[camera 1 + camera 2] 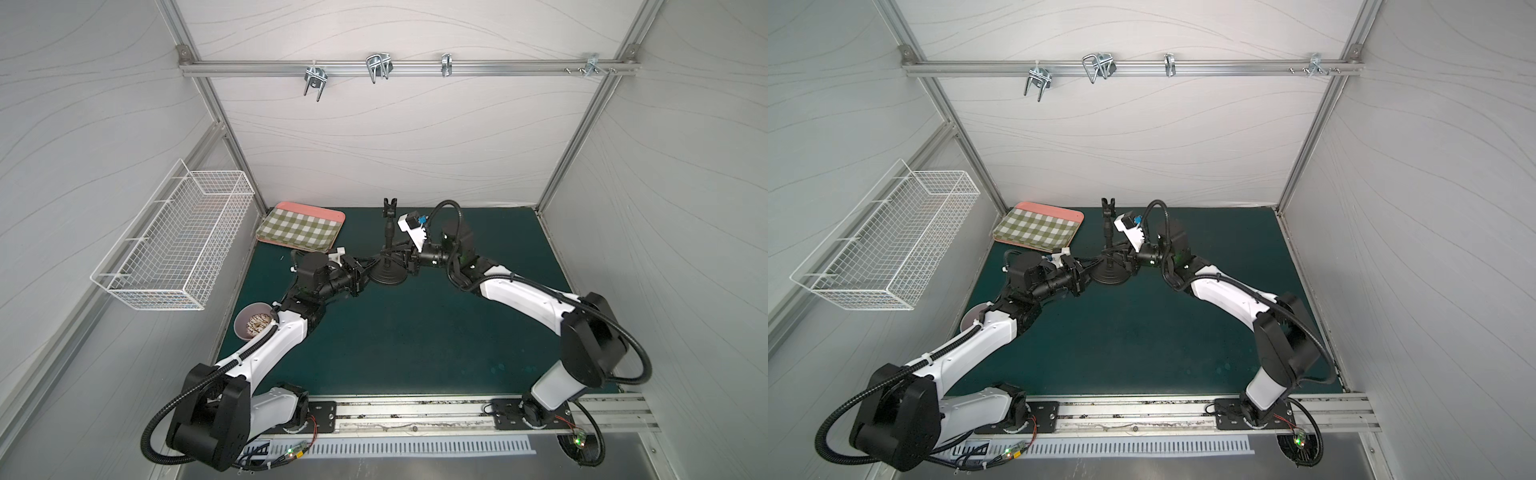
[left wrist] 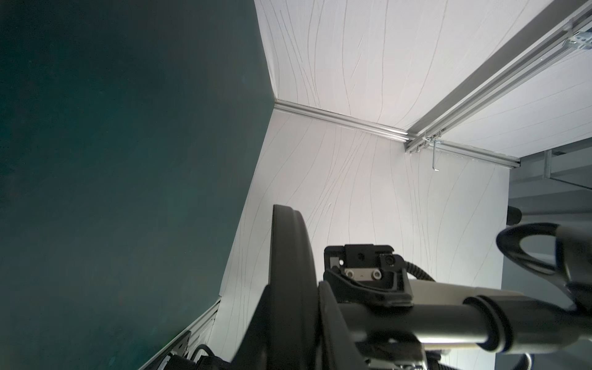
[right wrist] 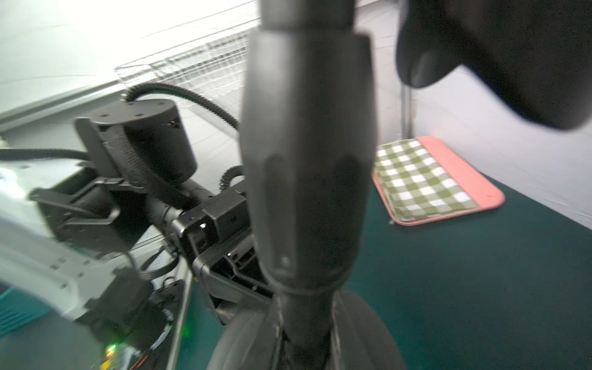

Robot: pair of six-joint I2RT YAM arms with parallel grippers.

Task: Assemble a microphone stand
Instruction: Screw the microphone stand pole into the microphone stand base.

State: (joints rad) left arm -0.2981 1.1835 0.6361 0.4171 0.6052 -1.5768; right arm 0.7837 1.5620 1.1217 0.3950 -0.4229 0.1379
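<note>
The black microphone stand stands upright at the back middle of the green mat in both top views: domed disc base (image 1: pixel 388 276) (image 1: pixel 1109 275), thin rod (image 1: pixel 389 232) (image 1: pixel 1108 230) and U-shaped clip (image 1: pixel 390 205) on top. My left gripper (image 1: pixel 365 275) (image 1: pixel 1088 272) comes in from the left and is shut on the base's rim. The left wrist view shows the base (image 2: pixel 288 250) edge-on between that gripper's (image 2: pixel 290 323) jaws. My right gripper (image 1: pixel 395 256) (image 1: pixel 1116 254) is shut on the rod low down, just above the base. In the right wrist view the rod (image 3: pixel 307 160) fills the middle.
A green checked tray (image 1: pixel 301 226) with a pink rim lies at the back left of the mat. A white wire basket (image 1: pixel 174 241) hangs on the left wall. A bowl (image 1: pixel 251 322) sits beside the left arm. Metal hooks (image 1: pixel 378 66) hang on the back rail.
</note>
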